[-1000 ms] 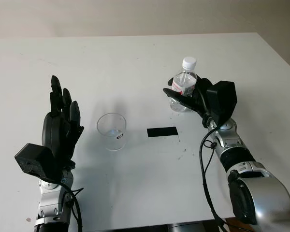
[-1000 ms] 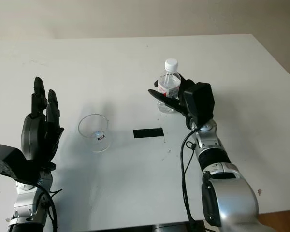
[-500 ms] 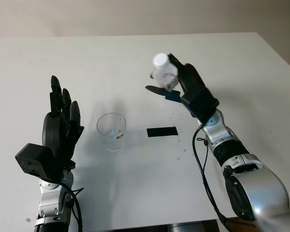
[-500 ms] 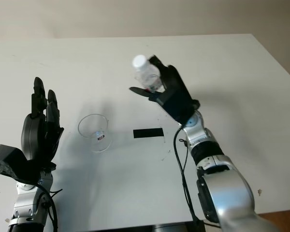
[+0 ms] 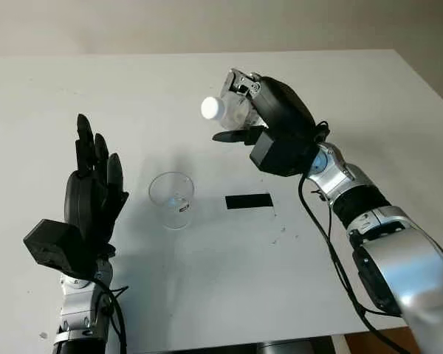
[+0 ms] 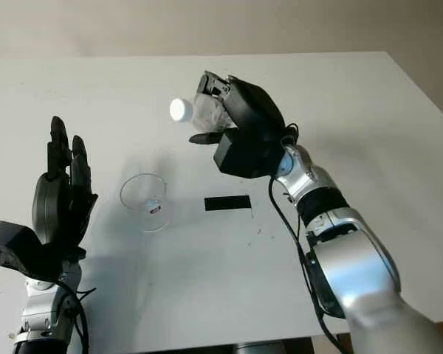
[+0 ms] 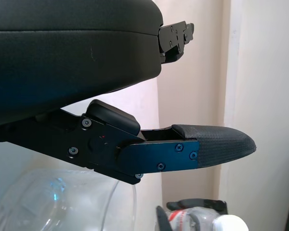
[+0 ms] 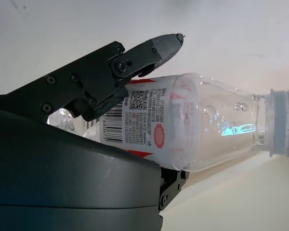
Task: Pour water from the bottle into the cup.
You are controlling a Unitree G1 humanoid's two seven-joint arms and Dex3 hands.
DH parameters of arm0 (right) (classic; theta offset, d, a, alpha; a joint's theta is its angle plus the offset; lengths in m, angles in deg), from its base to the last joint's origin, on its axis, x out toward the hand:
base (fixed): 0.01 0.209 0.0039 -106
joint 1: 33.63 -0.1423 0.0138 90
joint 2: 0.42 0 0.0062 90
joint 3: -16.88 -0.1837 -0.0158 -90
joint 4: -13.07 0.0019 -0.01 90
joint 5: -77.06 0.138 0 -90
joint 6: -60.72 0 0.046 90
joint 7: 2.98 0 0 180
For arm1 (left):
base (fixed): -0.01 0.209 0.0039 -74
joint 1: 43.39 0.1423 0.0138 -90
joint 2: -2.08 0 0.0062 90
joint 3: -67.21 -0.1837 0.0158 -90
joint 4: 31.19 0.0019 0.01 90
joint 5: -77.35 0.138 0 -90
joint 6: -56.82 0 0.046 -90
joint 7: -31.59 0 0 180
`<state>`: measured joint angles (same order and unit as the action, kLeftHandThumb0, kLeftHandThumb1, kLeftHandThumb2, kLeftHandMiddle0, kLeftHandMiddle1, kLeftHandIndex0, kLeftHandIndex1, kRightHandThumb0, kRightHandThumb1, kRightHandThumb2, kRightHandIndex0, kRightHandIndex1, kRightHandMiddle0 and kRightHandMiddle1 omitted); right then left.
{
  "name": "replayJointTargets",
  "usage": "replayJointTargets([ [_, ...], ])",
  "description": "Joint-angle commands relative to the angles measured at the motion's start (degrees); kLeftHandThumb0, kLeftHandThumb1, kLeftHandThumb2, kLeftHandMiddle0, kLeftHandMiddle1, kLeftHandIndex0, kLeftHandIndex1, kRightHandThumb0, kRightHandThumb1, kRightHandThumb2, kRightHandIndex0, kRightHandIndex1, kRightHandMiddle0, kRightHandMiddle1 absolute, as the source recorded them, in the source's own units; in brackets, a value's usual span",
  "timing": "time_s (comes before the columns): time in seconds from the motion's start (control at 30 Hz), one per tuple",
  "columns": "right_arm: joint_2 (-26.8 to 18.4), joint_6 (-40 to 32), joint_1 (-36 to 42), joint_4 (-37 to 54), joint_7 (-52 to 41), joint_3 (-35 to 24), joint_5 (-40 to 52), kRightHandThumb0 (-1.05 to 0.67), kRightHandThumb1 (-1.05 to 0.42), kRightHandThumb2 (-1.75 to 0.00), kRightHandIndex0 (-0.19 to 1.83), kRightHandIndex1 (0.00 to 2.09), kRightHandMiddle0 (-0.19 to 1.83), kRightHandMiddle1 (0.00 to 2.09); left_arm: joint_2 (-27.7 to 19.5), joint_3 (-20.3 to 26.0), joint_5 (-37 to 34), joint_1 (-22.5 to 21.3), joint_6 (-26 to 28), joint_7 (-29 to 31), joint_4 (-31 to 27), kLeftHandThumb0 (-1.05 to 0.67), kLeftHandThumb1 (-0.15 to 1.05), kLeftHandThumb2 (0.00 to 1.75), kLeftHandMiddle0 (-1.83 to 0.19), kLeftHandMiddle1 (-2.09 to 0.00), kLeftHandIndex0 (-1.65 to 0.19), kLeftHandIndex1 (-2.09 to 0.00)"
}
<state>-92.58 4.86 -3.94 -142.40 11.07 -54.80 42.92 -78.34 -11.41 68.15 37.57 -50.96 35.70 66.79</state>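
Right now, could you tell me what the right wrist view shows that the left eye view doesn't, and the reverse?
Right wrist view alone: the barcode and red label on the water bottle. Left eye view alone: the clear plastic cup, black tape strip, and open left hand raised beside the cup. Both: the right hand gripping the tilted, capped bottle above the table.

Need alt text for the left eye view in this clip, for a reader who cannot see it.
The right hand holds a capped water bottle tipped on its side in the air, above and to the right of a clear cup standing on the white table. The left hand is open, raised left of the cup.
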Motion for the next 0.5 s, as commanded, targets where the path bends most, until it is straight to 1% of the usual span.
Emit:
replayJointTargets([
  [0.0,-1.1,0.1,-2.7,0.2,1.7,1.3,-1.5,-0.16,-1.05,-0.14,0.90,2.09,0.60,2.09,0.3,0.0,-0.3,-0.6,-0.3,0.3,0.2,-0.96,1.05,0.54,0.17,0.00,0.19,0.00],
  [0.13,-1.8,0.8,-3.4,-0.1,4.9,3.5,-4.1,-0.15,-1.04,-0.12,0.90,2.09,0.62,2.09,0.4,-0.2,-0.2,-0.6,-0.1,0.1,-0.1,-0.95,1.05,0.57,0.17,0.00,0.19,0.00],
  [0.47,-2.3,2.4,-4.3,-0.1,8.4,6.5,-6.7,-0.16,-1.04,-0.09,0.86,2.09,0.67,2.09,1.2,-0.2,0.2,-0.5,-0.7,-0.2,0.4,-0.95,1.05,0.59,0.18,0.00,0.19,0.00],
])
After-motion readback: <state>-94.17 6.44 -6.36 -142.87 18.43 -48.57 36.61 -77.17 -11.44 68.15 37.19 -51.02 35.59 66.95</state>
